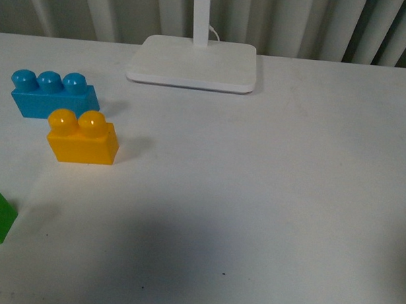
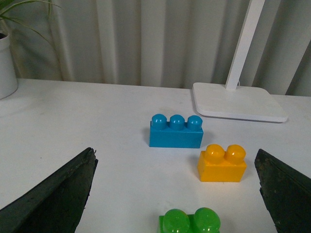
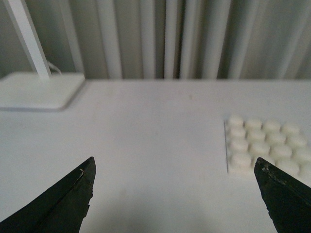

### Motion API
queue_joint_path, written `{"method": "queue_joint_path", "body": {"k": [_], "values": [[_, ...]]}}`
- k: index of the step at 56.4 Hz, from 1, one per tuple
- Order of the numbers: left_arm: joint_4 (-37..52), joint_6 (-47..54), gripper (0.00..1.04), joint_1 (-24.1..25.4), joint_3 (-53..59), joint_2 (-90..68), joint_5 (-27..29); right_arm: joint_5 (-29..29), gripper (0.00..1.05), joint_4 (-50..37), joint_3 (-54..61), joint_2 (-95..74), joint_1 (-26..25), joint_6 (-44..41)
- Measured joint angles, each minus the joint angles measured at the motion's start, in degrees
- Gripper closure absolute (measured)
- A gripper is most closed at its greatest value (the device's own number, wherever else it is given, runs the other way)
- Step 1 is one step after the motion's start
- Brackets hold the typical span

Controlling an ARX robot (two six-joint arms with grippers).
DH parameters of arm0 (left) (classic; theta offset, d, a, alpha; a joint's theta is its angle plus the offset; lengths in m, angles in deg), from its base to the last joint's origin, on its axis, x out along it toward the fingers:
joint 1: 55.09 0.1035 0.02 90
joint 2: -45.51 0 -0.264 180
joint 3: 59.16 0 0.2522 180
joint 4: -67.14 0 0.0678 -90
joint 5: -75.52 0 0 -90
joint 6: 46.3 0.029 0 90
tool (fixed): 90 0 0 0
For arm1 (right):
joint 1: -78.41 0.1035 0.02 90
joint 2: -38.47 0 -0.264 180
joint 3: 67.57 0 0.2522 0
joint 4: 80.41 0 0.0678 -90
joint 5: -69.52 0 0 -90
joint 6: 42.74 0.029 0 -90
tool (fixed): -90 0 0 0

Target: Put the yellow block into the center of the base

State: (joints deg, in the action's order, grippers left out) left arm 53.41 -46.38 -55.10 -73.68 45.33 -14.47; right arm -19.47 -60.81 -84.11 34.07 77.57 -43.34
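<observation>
Both claws gape wide, empty: left claw, right claw. On counter, yellow block stands left of & nearer than lamp stand; base well apart from stand, off front cam. Risk: left claw clips blue brick crowding same side, knocking block askew.

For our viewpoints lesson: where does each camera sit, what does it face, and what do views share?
Front: on the body, looking down at yellow block, blue brick, lamp stand; no arm shows.
Left wrist: faces the bricks; open left gripper frames them.
Right wrist: faces the base; open right gripper shows.
Shared: all three show the lamp stand.
</observation>
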Motion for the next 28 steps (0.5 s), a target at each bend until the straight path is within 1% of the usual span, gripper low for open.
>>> {"method": "queue_joint_path", "body": {"k": [4, 8, 18, 24, 28], "values": [[0.0, 0.0, 0.06, 0.0, 0.0, 0.0, 0.0, -0.6, 0.09, -1.5, -2.3, -8.0, -3.1, -0.7], [0.0, 0.0, 0.06, 0.0, 0.0, 0.0, 0.0, -3.8, 0.09, -5.4, -7.0, -19.0, -7.6, -1.2], [0.0, 0.0, 0.06, 0.0, 0.0, 0.0, 0.0, -4.7, 0.09, -6.1, -17.8, -41.0, -11.9, -4.4], [0.0, 0.0, 0.06, 0.0, 0.0, 0.0, 0.0, -5.3, 0.09, -4.0, -27.2, -57.4, -14.7, -7.4], [0.0, 0.0, 0.06, 0.0, 0.0, 0.0, 0.0, -5.9, 0.09, -2.1, -32.1, -64.5, -15.9, -8.5]]}}
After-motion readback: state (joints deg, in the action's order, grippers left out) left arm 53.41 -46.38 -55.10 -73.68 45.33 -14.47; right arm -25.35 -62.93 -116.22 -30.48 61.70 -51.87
